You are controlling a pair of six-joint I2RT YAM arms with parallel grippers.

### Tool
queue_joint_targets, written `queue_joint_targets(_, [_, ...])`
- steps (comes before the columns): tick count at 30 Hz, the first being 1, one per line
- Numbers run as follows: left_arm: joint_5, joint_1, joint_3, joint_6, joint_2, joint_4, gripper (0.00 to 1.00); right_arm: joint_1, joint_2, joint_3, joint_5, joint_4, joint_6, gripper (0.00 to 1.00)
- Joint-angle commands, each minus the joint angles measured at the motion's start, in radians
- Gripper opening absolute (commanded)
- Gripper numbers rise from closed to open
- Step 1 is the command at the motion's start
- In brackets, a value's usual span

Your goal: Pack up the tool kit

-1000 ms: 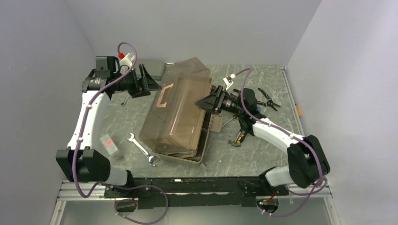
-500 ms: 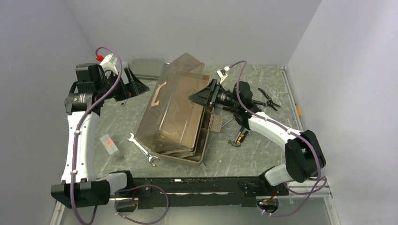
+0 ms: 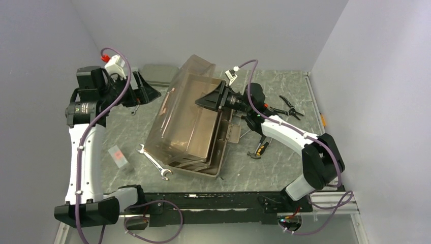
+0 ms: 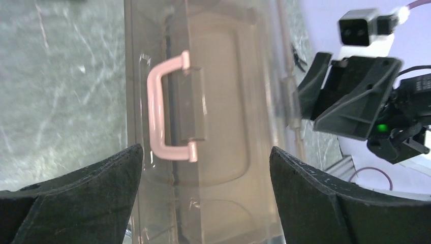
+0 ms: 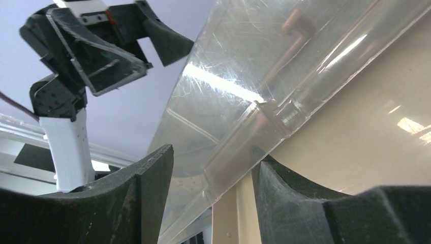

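The tan-brown toolbox point(image 3: 216, 145) lies mid-table. Its smoky lid point(image 3: 185, 119) is swung up and tilts to the left, its pink handle point(image 3: 166, 100) facing my left gripper. My right gripper point(image 3: 206, 99) is at the lid's raised far edge. In the right wrist view its jaws point(image 5: 213, 160) stand apart with the lid's rim point(image 5: 244, 137) between them. My left gripper point(image 3: 147, 94) is wide open and empty, left of the lid. The left wrist view shows the handle point(image 4: 162, 109) beyond its fingers point(image 4: 203, 157). A steel wrench point(image 3: 153, 162), a hammer point(image 3: 259, 150) and pliers point(image 3: 289, 108) lie on the table.
A flat grey case point(image 3: 158, 73) lies at the back behind my left gripper. A small clear box with a red label point(image 3: 118, 156) lies front left. More dark tools lie under my right arm near the toolbox's right side. Walls close in on three sides.
The lid has swung up and over to the left. My right gripper rose and moved left with the lid's edge. My left gripper drew back left, away from the handle.
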Motion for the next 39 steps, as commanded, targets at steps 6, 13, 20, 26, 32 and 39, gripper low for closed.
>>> queue_joint_targets(6, [-0.121, -0.013, 0.120, 0.082, -0.067, -0.006, 0.95, 0.056, 0.075, 0.164, 0.007, 0.067, 0.006, 0.59])
queue_joint_targets(13, [-0.065, -0.062, 0.061, 0.084, -0.064, 0.010, 0.95, 0.084, 0.147, 0.233, 0.013, 0.094, 0.029, 0.59])
queue_joint_targets(20, [-0.107, -0.085, 0.109, 0.143, 0.046, -0.139, 0.96, 0.109, 0.222, 0.325, 0.008, 0.108, 0.056, 0.59])
queue_joint_targets(26, [0.073, -0.004, 0.030, 0.069, 0.055, -0.078, 0.95, 0.124, 0.261, 0.379, 0.009, 0.088, 0.051, 0.59])
queue_joint_targets(32, [0.040, 0.052, 0.050, 0.070, 0.059, -0.115, 0.95, 0.144, 0.309, 0.449, 0.009, 0.052, 0.046, 0.61])
queue_joint_targets(39, [0.125, 0.168, -0.092, -0.010, 0.015, -0.003, 0.96, 0.159, 0.347, 0.507, 0.008, -0.006, 0.034, 0.86])
